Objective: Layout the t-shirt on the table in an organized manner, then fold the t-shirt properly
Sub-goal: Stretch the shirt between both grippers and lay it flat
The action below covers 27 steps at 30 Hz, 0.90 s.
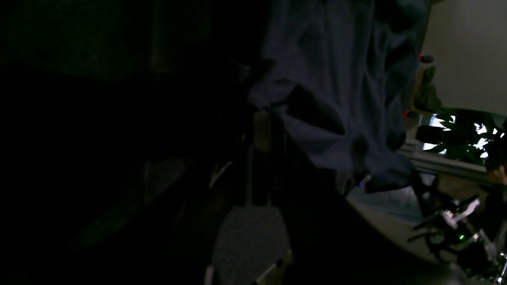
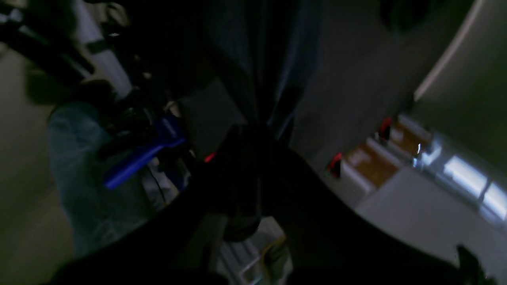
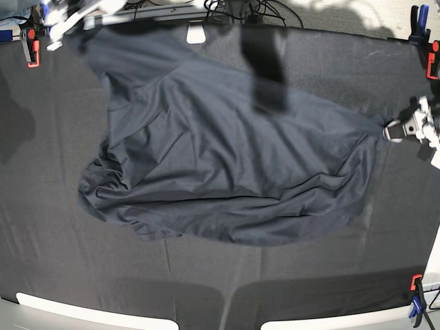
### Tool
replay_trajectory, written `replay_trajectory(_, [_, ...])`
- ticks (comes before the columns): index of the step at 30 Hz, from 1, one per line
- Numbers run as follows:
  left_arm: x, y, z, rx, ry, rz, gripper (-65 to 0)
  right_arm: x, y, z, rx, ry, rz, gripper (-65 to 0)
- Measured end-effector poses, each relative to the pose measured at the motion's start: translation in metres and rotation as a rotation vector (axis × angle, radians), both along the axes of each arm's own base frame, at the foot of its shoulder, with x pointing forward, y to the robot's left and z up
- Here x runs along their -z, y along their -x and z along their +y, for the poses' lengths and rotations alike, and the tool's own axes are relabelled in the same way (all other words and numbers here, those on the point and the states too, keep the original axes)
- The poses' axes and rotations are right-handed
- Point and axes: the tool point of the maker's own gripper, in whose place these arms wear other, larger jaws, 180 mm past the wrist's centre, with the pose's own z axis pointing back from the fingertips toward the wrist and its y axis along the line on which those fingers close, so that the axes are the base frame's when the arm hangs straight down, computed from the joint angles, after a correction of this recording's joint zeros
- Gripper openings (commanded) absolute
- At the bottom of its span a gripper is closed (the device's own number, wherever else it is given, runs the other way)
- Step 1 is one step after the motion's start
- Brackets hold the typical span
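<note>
The dark navy-grey t-shirt (image 3: 227, 165) lies spread and creased across the middle of the black-clothed table (image 3: 69, 275). My left gripper (image 3: 386, 128) sits at the shirt's right tip, shut on the fabric, which is pulled to a point there. At the far left corner my right gripper (image 3: 77, 31) is shut on the shirt's upper left edge and holds it up. In the right wrist view the t-shirt (image 2: 261, 59) gathers into narrow folds at the right gripper (image 2: 253, 132). The left wrist view is very dark; the t-shirt (image 1: 336, 79) fills its upper middle, and that gripper's fingers cannot be made out.
Red clamps (image 3: 29, 49) (image 3: 433, 65) and blue clamps (image 3: 414, 17) (image 3: 416, 306) hold the cloth at the corners. A dark blurred shape (image 3: 265, 65) crosses the shirt's upper middle. Cables and a pale block (image 3: 196, 32) lie along the far edge.
</note>
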Motion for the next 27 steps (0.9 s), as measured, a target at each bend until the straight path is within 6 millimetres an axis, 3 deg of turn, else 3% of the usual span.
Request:
replay_trajectory(5, [-0.013, 0.010, -0.002, -0.027, -0.001, -0.081, -65.0, -0.002, 0.006, -0.007, 0.116, -0.021, -0.031, -65.0])
replay_trajectory(10, [-0.024, 0.041, -0.008, -0.025, -0.042, -0.140, -65.0, 0.005, 0.033, -0.006, 0.207, -0.058, 0.036, -65.0])
replay_trajectory(17, [-0.034, 0.084, -0.015, -0.048, -0.089, -0.170, -65.0, 0.005, 0.046, -0.009, 0.265, -0.034, 0.051, -65.0])
replay_trajectory(27, [-0.040, 0.139, 0.013, -0.173, -0.168, -0.128, -65.0, 0.005, 0.055, -0.011, 0.267, -0.026, 0.077, -65.0])
